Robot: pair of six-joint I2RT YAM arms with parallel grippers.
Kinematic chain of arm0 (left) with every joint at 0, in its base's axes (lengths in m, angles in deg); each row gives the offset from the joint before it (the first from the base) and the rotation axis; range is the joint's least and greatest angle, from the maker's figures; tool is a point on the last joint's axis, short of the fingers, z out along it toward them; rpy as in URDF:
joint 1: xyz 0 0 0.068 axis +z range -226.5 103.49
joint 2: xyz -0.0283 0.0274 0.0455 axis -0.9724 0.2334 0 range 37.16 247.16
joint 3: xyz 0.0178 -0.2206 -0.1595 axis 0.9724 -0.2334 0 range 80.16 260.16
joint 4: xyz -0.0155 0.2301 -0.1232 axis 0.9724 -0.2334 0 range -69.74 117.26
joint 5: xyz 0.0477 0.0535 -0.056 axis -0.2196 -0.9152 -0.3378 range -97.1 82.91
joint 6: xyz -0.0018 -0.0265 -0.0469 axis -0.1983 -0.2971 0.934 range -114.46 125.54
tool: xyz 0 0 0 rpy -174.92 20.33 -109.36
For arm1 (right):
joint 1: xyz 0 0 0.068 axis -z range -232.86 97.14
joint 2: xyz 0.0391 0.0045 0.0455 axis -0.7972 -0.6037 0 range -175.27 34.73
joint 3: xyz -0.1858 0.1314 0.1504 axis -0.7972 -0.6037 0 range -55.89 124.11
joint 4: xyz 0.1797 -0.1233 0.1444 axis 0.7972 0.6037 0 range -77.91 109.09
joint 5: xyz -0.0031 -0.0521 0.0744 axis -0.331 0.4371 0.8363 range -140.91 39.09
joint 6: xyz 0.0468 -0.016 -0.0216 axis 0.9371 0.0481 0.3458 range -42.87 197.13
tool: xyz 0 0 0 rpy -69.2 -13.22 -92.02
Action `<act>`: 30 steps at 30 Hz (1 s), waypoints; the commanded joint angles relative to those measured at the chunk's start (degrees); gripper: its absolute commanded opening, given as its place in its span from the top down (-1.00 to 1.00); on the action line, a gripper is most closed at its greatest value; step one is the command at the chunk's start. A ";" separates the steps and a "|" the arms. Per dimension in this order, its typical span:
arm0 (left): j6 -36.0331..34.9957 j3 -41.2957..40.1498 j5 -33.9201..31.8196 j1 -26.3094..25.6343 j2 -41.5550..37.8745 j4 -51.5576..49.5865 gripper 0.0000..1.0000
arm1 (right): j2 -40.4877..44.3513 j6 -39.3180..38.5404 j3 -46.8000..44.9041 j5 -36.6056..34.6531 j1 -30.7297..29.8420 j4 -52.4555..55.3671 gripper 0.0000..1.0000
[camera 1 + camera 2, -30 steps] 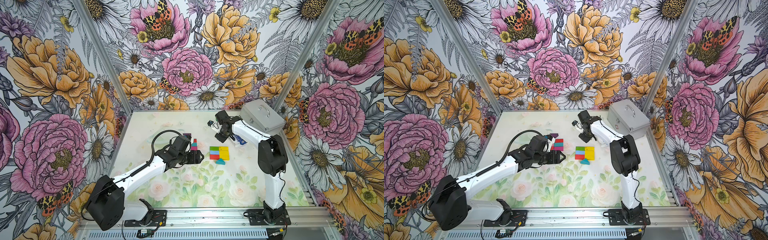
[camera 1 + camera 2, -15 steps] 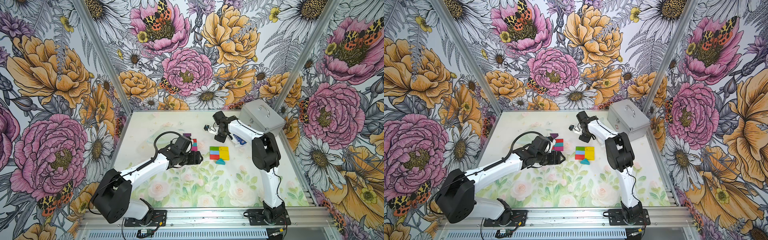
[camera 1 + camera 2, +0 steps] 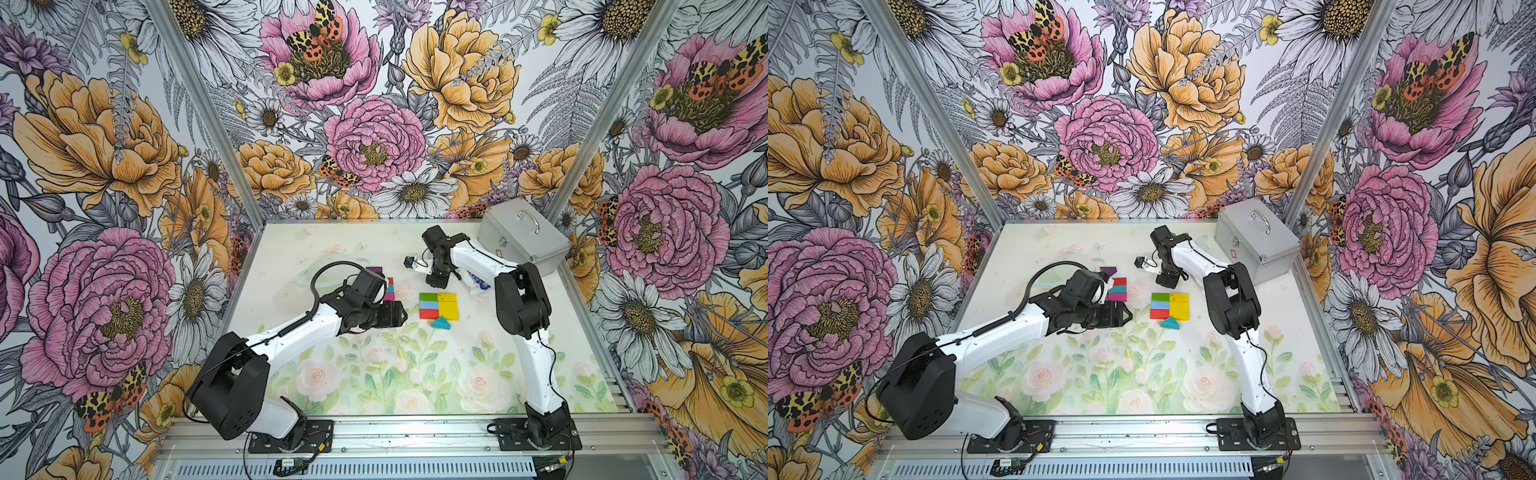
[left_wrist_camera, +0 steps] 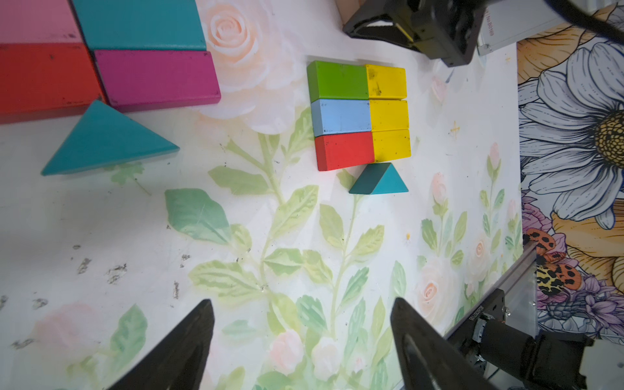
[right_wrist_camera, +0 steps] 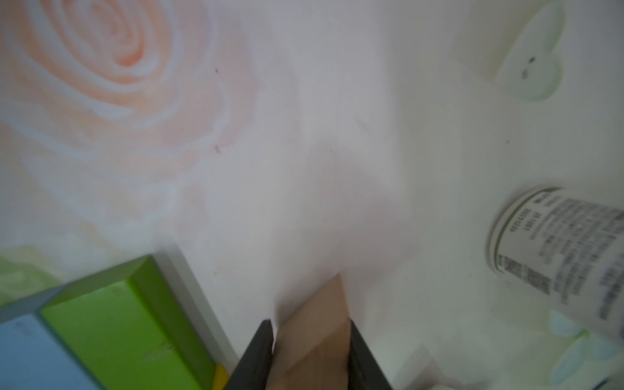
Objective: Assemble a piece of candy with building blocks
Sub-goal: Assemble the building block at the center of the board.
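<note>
Counted six blocks (image 4: 359,114) in a square, one teal triangle (image 4: 380,180) just beside; clamped tan block (image 5: 324,304) in right gripper (image 5: 310,323), left gripper (image 4: 301,301) agape, bottle (image 5: 557,250) near.

Bench (image 3: 374,386) is printed with pale roses and green leaves; green block (image 4: 337,79), light-blue block (image 4: 341,116), red block (image 4: 344,150), yellow blocks (image 4: 390,114) and teal triangle (image 4: 385,182) are painted plain; tan block (image 5: 317,337) is seen; walls (image 3: 124,166) are patterned with pink, orange flowers

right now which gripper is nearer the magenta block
Left. The left gripper lies just in front of the magenta block; the right gripper is farther off, behind the green block.
</note>
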 commanded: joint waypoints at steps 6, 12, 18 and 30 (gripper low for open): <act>-1.73 2.82 0.20 -0.80 1.89 -0.12 -0.65 | -1.43 -1.00 1.79 0.97 0.55 0.95 0.28; -1.82 3.56 0.21 -0.95 2.68 -0.05 -0.65 | -0.99 -0.70 1.96 2.28 1.24 0.90 0.10; -1.91 4.10 0.12 -1.40 3.49 -0.11 -0.66 | -0.31 0.11 2.69 4.57 1.61 0.90 -0.02; -2.10 4.42 -0.93 -2.19 4.71 -0.06 -0.67 | -2.54 2.29 5.39 6.70 1.79 0.95 0.03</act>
